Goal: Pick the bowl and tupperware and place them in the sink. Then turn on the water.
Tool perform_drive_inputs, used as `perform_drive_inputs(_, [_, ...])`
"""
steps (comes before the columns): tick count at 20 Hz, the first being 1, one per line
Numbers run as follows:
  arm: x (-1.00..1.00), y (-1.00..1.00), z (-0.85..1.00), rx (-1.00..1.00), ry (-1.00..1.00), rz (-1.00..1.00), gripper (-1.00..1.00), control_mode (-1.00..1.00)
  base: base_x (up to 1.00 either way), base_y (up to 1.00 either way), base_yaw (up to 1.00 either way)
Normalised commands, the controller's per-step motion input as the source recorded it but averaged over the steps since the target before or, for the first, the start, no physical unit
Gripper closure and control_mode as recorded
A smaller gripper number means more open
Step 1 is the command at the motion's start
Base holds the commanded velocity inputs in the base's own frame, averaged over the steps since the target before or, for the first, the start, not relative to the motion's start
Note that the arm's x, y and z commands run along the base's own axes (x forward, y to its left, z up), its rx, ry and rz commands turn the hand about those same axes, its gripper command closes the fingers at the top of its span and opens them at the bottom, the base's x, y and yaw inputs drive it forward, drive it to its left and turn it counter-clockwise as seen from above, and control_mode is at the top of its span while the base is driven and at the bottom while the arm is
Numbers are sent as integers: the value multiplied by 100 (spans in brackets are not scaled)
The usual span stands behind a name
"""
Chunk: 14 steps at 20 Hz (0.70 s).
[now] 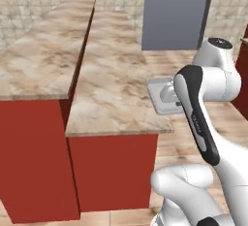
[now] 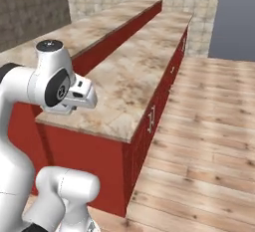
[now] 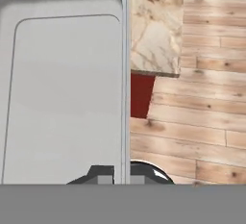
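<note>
Marble counter (image 1: 111, 89) – red cabinets | grey tupperware at hand | gripper (image 3: 117, 180) – holding the tupperware by its edge

I can read no text anywhere; faint marking on the arm's dark link (image 1: 199, 123) is too blurred to make out

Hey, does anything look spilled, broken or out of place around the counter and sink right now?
Nothing stands out. The marble counter looks undamaged and dry, no sink is in view, and the wooden floor looks clean.
</note>
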Motion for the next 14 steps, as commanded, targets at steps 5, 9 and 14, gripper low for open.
perform_drive_inputs(5, [0, 0, 0, 0, 0, 0, 100, 100, -12, -17, -81])
perform_drive_inputs(9, [0, 0, 0, 0, 0, 0, 100, 100, -2, 0, -90])
perform_drive_inputs(14, [0, 0, 0, 0, 0, 0, 100, 100, -3, -2, -87])
